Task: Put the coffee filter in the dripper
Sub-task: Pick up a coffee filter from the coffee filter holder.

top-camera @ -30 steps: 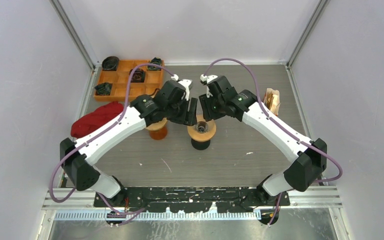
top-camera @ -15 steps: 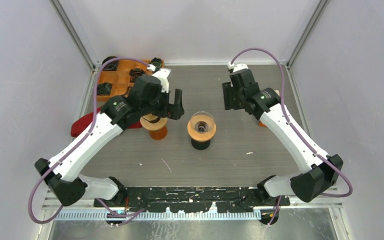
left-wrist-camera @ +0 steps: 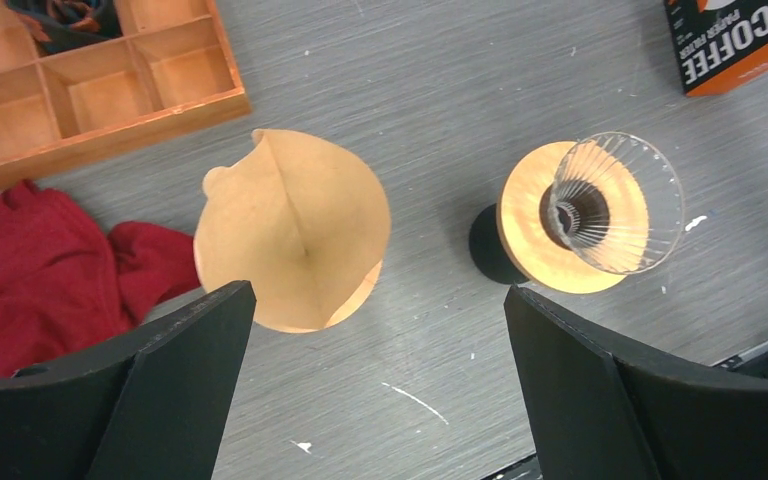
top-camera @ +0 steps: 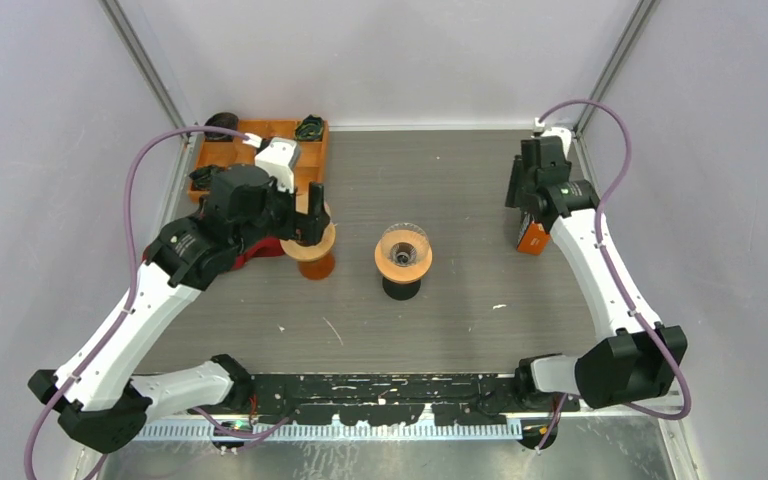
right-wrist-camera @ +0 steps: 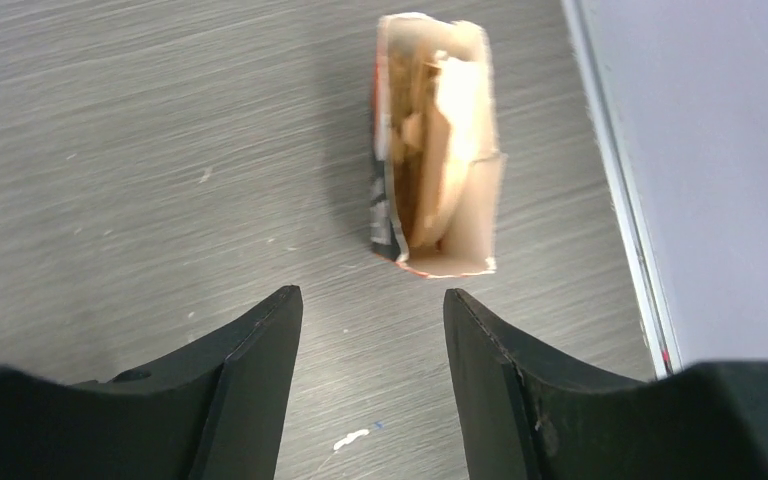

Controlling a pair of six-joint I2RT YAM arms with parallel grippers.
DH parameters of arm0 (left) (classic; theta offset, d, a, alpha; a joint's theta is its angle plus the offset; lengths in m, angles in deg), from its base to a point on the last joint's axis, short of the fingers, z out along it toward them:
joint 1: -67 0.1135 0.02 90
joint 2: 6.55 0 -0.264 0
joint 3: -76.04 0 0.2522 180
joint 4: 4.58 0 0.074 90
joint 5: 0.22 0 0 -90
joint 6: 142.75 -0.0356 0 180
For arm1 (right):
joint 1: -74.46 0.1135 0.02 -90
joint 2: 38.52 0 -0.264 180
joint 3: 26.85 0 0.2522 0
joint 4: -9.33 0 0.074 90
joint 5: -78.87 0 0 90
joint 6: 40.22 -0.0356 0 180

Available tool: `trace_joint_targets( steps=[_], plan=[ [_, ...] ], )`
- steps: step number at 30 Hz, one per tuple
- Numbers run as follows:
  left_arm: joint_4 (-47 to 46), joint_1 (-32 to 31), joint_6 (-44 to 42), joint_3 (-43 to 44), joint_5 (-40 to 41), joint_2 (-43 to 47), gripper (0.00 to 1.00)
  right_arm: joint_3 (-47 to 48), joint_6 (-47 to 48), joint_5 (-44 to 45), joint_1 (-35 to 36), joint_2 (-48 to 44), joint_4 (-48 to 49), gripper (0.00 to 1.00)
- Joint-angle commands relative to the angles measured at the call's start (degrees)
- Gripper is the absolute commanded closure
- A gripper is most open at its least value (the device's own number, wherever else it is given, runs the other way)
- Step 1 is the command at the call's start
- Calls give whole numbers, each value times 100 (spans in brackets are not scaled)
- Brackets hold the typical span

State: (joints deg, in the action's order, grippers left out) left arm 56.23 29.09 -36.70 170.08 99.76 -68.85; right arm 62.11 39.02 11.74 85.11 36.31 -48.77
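The left hand [left-wrist-camera: 377, 292] is spread wide and empty, touching nothing. Below it the coffee filter [left-wrist-camera: 295, 240] sits open on an orange stand [top-camera: 316, 265], beside the glass dripper [left-wrist-camera: 600, 205]. The right hand [right-wrist-camera: 370, 298] hangs half-spread and empty above the worktop [right-wrist-camera: 160, 120], near the filter box [right-wrist-camera: 435, 190].

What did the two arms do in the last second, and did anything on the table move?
Both arms pulled back from the glass dripper in the middle. The left arm swung left, over the paper filter, and its jaws opened wider. The right arm swung far right, over the filter box. Both sets of jaws are empty. The dripper and filter stayed put.
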Motion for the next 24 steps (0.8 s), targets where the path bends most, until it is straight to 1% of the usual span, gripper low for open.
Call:
trace_joint_targets(
  steps=[1,5,11,17,24],
  plan=[
    [-379,25,-409,-157,481,341,1,-352,-279,292,-504,-232,838,40],
    [-685,25,-535,-476,639,618,1,-734,-479,301,-862,-184,1458,41],
    [-902,78,-708,-822,697,825,1,-892,-472,149,-1207,116,1990,45],
    [-914,233,-688,-900,593,771,1,-872,-400,-251,-1311,501,2258,55],
    [-958,423,-641,-945,405,753,1,-797,-347,-264,-1415,852,2347,65]
  ],
)
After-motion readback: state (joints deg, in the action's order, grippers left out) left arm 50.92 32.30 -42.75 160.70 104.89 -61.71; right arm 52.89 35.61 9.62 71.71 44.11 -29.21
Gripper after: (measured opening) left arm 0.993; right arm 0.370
